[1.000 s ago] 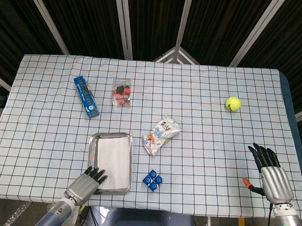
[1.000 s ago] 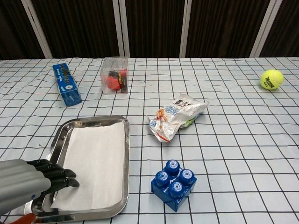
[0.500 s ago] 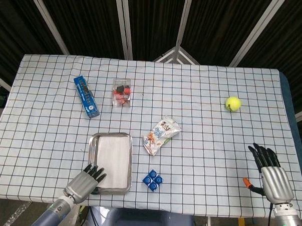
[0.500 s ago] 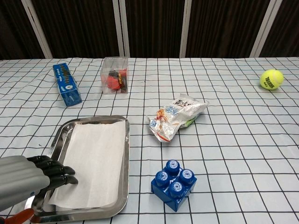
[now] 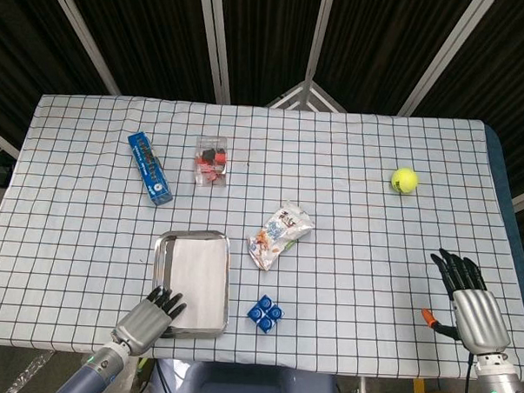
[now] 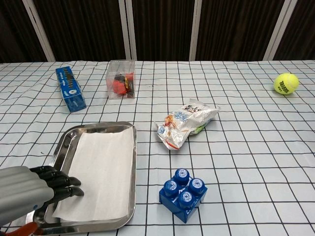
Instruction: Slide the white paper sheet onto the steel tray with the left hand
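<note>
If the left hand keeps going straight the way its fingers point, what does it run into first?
The left hand points down at the white paper sheet in the steel tray. Going on, it would probably meet the paper right under its fingertips first; its height above the paper is unclear.

Bright, even overhead light; soft shadows; sharp focus; dark background

Checked tablecloth (image 5: 351, 139), dark slatted wall (image 6: 162, 29) behind
</note>
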`<move>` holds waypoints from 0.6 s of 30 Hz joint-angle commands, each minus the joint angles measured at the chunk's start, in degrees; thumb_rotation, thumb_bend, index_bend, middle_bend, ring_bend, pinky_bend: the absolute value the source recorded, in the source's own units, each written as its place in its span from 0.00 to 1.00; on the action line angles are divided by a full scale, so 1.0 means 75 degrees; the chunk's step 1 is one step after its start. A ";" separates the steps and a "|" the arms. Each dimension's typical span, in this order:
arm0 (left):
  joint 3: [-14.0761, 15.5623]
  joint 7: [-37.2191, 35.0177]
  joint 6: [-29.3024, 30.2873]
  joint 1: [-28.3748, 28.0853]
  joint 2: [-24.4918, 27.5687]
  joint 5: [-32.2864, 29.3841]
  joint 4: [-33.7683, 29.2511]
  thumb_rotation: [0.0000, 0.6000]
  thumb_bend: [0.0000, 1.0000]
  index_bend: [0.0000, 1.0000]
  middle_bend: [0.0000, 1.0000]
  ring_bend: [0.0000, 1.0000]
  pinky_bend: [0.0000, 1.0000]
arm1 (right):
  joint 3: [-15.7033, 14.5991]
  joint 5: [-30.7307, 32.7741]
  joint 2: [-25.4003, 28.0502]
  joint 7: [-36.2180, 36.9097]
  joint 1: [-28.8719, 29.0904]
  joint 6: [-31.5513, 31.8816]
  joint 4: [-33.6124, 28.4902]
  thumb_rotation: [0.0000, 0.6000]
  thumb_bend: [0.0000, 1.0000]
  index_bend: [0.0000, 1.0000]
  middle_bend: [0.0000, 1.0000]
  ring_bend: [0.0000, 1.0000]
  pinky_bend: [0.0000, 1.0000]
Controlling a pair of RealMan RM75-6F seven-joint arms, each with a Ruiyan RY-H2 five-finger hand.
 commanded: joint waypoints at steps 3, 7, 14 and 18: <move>0.0029 -0.0106 0.0056 -0.0002 0.0080 0.0187 -0.0107 1.00 0.58 0.00 0.00 0.00 0.00 | 0.0003 0.0003 0.0004 0.0006 -0.0002 0.0006 -0.0002 1.00 0.31 0.00 0.00 0.00 0.00; 0.0094 -0.0243 0.0227 0.0050 0.0298 0.0543 -0.0402 1.00 0.53 0.00 0.00 0.00 0.00 | 0.0004 0.0004 0.0005 0.0013 0.0001 0.0000 0.0003 1.00 0.31 0.00 0.00 0.00 0.00; 0.0200 -0.1034 0.0880 0.0403 0.1086 0.1761 -0.0980 1.00 0.37 0.00 0.00 0.00 0.00 | 0.0005 -0.0008 0.0010 0.0046 -0.0006 0.0022 0.0013 1.00 0.31 0.00 0.00 0.00 0.00; 0.0317 -0.2140 0.1603 0.0953 0.1502 0.3092 -0.0676 1.00 0.29 0.00 0.00 0.00 0.00 | 0.0003 -0.0021 -0.0004 0.0037 -0.0003 0.0026 0.0025 1.00 0.31 0.00 0.00 0.00 0.00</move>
